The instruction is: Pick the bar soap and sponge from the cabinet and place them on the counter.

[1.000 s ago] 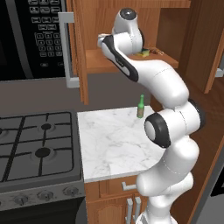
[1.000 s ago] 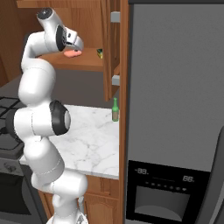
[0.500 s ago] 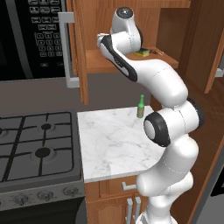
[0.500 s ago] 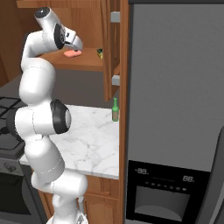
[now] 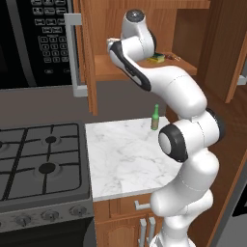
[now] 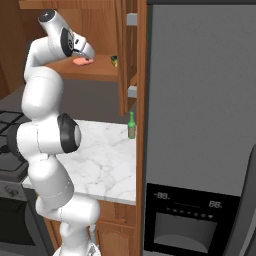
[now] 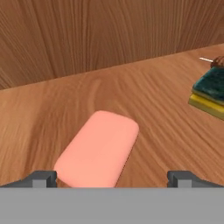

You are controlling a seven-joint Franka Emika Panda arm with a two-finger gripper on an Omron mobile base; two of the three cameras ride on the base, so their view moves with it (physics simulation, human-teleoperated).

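On the wooden shelf (image 7: 131, 87) of the cabinet (image 5: 140, 29), the bar soap (image 7: 98, 148) lies flat, and it is turned a little at an angle to the back wall of the cabinet. In the hand view the gripper (image 7: 111, 178) is just in front of the soap, and its 2 dark fingertips (image 7: 41, 178) stand wide apart, one at each side of the near end of the soap. The soap is between them, but the fingers do not touch it and nothing is held. The sponge (image 7: 211, 94) lies on the same shelf, apart from the soap, toward the right edge of the hand view; its dark green layer is on top and the yellow layer is below. Just behind the sponge there is a small brown item (image 7: 217, 62), too small to tell what it is.

In the left base view the arm reaches up into the open cabinet, and the sponge (image 5: 156, 59) shows toward the back of the shelf, to the right of the hand. In the right base view the soap (image 6: 81, 62) shows as a pink spot directly under the hand, toward the back of the shelf.

Below the cabinet, a small green bottle (image 5: 155, 117) stands upright near the back right corner of the counter (image 5: 125, 159). The black gas stove (image 5: 38, 159) is just beside the left edge of the counter.
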